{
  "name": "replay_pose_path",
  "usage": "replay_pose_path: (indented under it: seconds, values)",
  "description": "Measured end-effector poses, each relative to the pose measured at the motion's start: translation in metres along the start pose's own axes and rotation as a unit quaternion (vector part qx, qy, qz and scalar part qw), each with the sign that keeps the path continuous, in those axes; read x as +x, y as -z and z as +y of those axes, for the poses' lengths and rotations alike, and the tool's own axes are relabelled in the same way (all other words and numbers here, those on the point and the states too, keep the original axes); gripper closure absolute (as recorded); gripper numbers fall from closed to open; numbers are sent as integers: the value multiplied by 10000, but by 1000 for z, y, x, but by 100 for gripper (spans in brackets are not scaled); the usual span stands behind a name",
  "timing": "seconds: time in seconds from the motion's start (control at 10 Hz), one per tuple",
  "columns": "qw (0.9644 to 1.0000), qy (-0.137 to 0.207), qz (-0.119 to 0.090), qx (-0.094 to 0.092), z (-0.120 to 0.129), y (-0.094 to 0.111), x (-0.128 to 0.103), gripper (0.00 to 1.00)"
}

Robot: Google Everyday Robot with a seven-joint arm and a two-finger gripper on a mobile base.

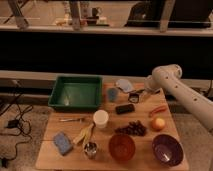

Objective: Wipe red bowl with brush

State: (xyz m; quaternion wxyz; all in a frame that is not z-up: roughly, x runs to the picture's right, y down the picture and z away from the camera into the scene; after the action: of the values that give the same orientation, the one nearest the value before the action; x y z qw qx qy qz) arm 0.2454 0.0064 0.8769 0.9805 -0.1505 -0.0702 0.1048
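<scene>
The red bowl (122,147), round and orange-red, stands at the front of the wooden table (55,127), left of the dark purple bowl (167,149). My gripper (134,97) hangs low over the back right of the table, far behind the red bowl, behind and to the right of the flat black block (125,108). The brush (140,91) shows as a slim dark piece right at the gripper. I cannot tell whether the gripper holds it.
A green tray (76,92) sits at the back left. Near the gripper are a blue cup (112,94) and a grey-blue item (123,85). A white cup (101,119), grapes (131,128), an orange fruit (158,123), a red-orange slender item (158,110), a banana (84,134), a sponge (63,142) and a metal cup (90,149) are spread across the table.
</scene>
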Motion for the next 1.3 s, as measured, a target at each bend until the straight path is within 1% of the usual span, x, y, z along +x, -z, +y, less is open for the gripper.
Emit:
replay_pose_path:
  seconds: [0.1,0.2,0.3,0.5,0.7,0.9,1.0,1.3]
  values:
    - [10000,-42,53,-3,-6,-14,1,20]
    - [10000,-76,64,-7,-8,-18,2,20]
    - [9997,-202,127,-1,-15,-22,11,20]
    - [9986,-475,253,-20,-22,-30,37,20]
    - [9971,-686,315,-82,-27,-36,46,20]
    - [9947,-941,367,-188,-26,-42,60,20]
    - [9939,-1010,369,-238,-24,-44,63,20]
    - [9929,-1086,252,-425,-18,-54,53,20]
